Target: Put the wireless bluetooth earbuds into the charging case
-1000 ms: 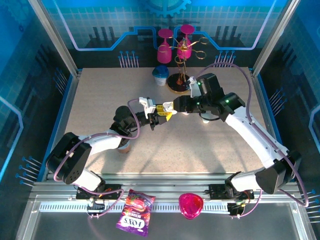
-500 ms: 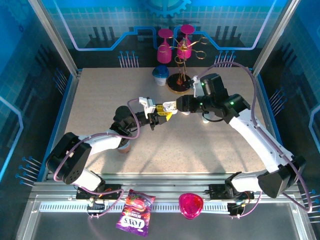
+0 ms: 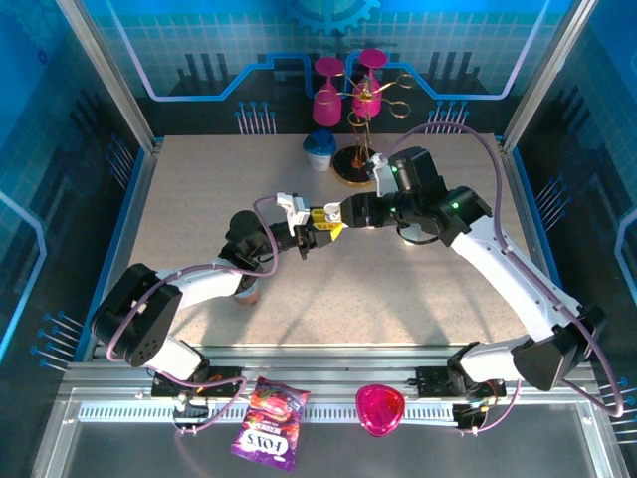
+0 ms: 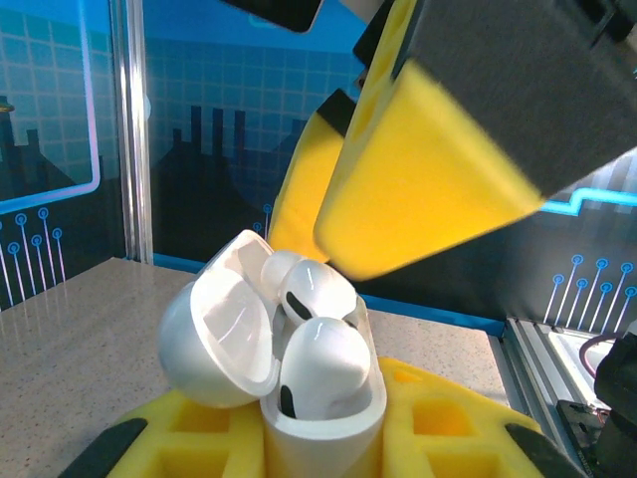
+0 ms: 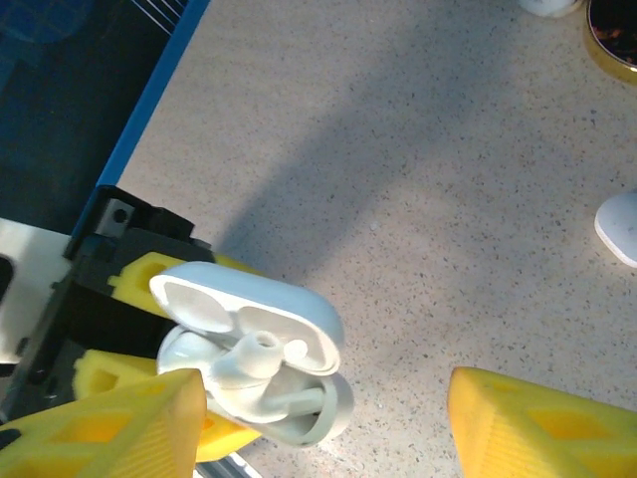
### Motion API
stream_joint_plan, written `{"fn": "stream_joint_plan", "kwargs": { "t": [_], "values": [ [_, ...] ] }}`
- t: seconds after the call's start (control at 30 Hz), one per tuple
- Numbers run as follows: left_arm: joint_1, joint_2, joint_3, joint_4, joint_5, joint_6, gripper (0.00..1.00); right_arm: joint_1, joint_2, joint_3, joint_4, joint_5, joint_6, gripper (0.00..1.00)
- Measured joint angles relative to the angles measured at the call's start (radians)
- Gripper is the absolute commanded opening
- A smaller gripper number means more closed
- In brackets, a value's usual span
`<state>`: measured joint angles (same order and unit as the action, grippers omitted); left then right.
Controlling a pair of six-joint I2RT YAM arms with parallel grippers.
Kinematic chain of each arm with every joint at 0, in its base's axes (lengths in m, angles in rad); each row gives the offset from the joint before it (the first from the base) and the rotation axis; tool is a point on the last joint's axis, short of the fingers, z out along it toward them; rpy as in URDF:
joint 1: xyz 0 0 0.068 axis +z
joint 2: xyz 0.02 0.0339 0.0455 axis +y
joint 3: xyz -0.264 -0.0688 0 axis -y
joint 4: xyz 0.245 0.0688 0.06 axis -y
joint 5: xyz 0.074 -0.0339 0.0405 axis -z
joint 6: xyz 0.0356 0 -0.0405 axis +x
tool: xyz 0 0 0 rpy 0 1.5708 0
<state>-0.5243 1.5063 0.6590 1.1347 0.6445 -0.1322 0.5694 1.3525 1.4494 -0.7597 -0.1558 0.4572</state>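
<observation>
We see left gripper (image 3: pixel 320 225) clenched on open case (image 4: pixel 323 423), two earbuds (image 4: pixel 320 360) sitting in it; right gripper (image 5: pixel 318 428) released, fingers spread just above.

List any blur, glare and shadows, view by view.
Left wrist: the right gripper looms close and soft-edged; the case is sharp, its lid glossy with sheen. Right wrist: its fingers blur at the bottom edge; a broad shadow slants across the table. Top external: sharp, evenly lit, faint arm shadows on the table.
</observation>
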Motion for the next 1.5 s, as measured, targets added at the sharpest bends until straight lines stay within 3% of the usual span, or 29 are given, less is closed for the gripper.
{"fn": "stream_joint_plan", "kwargs": {
  "t": [0.43, 0.9, 1.13, 1.5],
  "values": [
    [0.0, 0.0, 0.0, -0.014, 0.0, 0.0, 0.0, -0.02, -0.012, 0.005, -0.026, 0.032, -0.006, 0.64],
    [0.0, 0.0, 0.0, -0.003, 0.0, 0.0, 0.0, 0.015, -0.019, 0.006, -0.034, 0.036, -0.033, 0.71],
    [0.0, -0.008, 0.0, -0.005, 0.0, 0.0, 0.0, 0.01, -0.019, 0.004, -0.036, 0.05, -0.032, 0.63],
    [0.0, -0.01, 0.0, -0.01, 0.0, 0.0, 0.0, 0.008, -0.032, 0.004, -0.043, 0.054, -0.034, 0.63]
  ]
}}
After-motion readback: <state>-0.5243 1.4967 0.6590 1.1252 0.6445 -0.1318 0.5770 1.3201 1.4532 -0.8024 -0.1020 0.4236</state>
